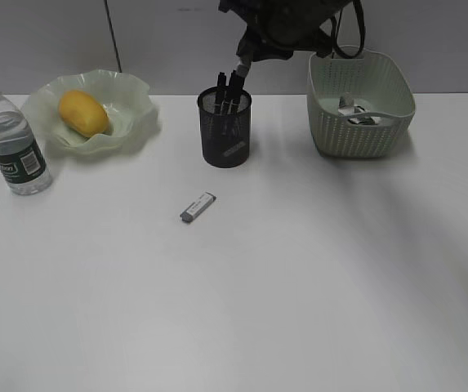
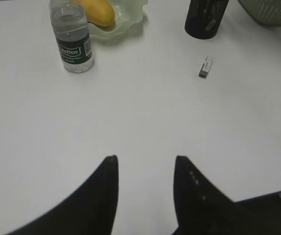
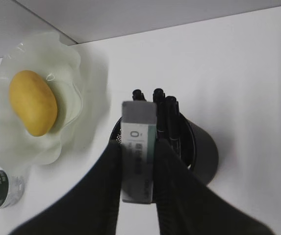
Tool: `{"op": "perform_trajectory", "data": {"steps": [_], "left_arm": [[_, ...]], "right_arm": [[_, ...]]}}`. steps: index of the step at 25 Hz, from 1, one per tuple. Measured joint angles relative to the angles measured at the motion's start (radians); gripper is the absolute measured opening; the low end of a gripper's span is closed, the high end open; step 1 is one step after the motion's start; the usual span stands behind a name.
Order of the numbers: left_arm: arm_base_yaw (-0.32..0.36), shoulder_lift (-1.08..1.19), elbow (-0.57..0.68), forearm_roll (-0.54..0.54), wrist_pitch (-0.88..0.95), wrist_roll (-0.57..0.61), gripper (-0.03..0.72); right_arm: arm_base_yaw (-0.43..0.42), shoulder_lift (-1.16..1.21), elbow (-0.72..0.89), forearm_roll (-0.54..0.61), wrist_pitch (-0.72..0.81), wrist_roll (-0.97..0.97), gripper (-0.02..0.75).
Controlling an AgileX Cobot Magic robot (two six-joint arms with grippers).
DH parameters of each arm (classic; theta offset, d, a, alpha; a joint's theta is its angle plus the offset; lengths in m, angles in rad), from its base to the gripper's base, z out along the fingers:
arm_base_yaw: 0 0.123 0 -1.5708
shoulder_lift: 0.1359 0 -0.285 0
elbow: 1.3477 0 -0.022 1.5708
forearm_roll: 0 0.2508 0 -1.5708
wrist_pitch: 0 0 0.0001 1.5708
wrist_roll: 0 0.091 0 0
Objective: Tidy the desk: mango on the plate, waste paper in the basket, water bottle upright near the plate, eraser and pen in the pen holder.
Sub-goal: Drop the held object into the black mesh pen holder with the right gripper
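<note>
My right gripper (image 3: 138,145) is shut on a grey-and-white eraser (image 3: 139,117), held just above the black mesh pen holder (image 3: 205,152) with dark pens (image 3: 170,116) standing in it. From outside, this gripper (image 1: 242,69) hangs over the holder (image 1: 225,135). A second eraser (image 1: 198,207) lies flat on the desk (image 1: 315,278) in front of the holder. The mango (image 1: 83,113) rests in the plate (image 1: 133,100). To its left the water bottle (image 1: 13,139) stands upright. Waste paper (image 1: 356,111) lies in the basket (image 1: 363,131). My left gripper (image 2: 145,159) is open and empty above bare desk.
In the left wrist view the bottle (image 2: 73,39), the loose eraser (image 2: 206,66) and the holder (image 2: 206,17) sit far ahead of the fingers. The desk's edge (image 2: 277,193) shows at the lower right. A grey wall runs behind the desk.
</note>
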Motion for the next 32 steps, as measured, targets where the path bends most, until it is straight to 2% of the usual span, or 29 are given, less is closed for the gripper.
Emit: {"op": "perform_trajectory", "data": {"steps": [12, 20, 24, 32], "left_arm": [[0.000, 0.000, 0.000, -0.001, 0.000, 0.000, 0.290], [0.000, 0.000, 0.000, -0.001, 0.000, 0.000, 0.284], [0.000, 0.000, 0.000, -0.001, 0.000, 0.000, 0.283], [0.000, 0.000, 0.000, -0.001, 0.000, 0.000, 0.281]], "right_arm": [[0.045, 0.126, 0.000, -0.020, -0.177, -0.012, 0.191], [0.045, 0.144, -0.006, -0.039, -0.178, -0.013, 0.392], [0.045, 0.141, -0.047, -0.041, -0.068, -0.046, 0.417], [0.045, 0.038, -0.149, -0.043, 0.347, -0.245, 0.417]]}}
